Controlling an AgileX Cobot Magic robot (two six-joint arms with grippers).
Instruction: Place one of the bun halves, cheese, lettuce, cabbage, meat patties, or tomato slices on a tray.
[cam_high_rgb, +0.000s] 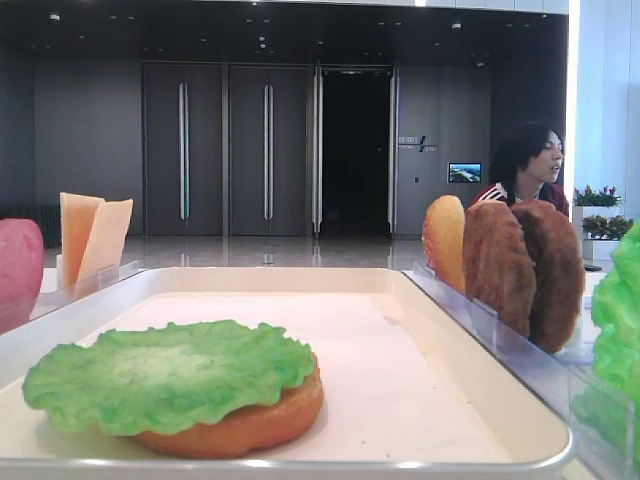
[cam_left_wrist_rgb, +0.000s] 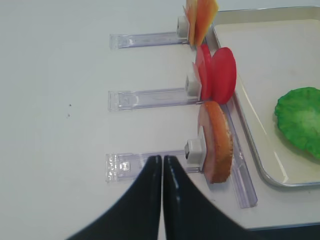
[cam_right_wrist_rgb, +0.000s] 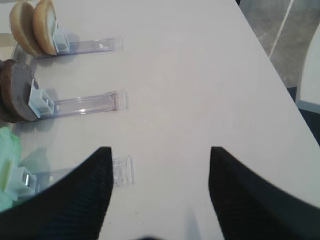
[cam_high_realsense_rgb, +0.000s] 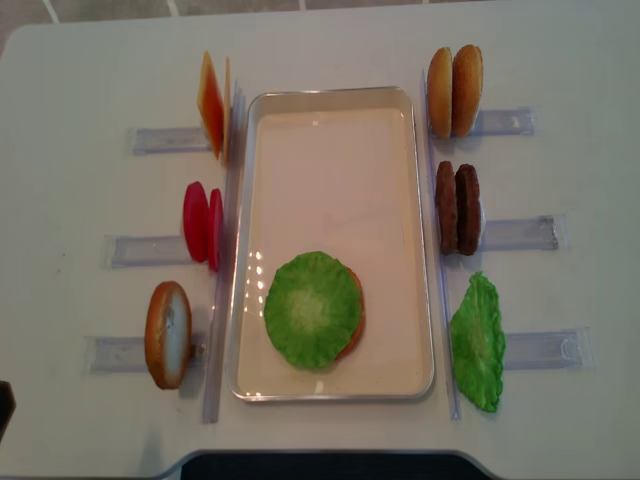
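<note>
The white tray (cam_high_realsense_rgb: 330, 97) lies mid-table. In it a frilly green lettuce (cam_high_realsense_rgb: 312, 308) rests on a bun half (cam_high_realsense_rgb: 357, 322). Left of the tray stand cheese (cam_high_realsense_rgb: 210, 105), tomato slices (cam_high_realsense_rgb: 200, 225) and a bun half (cam_high_realsense_rgb: 168, 334). On the right stand two bun halves (cam_high_realsense_rgb: 455, 90), two meat patties (cam_high_realsense_rgb: 457, 208) and a green leaf (cam_high_realsense_rgb: 477, 342). My left gripper (cam_left_wrist_rgb: 162, 157) is shut and empty, just left of the upright bun half (cam_left_wrist_rgb: 217, 142). My right gripper (cam_right_wrist_rgb: 160, 150) is open over bare table, right of the patties (cam_right_wrist_rgb: 15, 95).
Clear plastic holders (cam_high_realsense_rgb: 520, 232) stick out sideways from each food stack on both sides of the tray. The table's front edge (cam_high_realsense_rgb: 320, 455) runs close below the tray. A person (cam_high_rgb: 530, 165) sits far behind the table.
</note>
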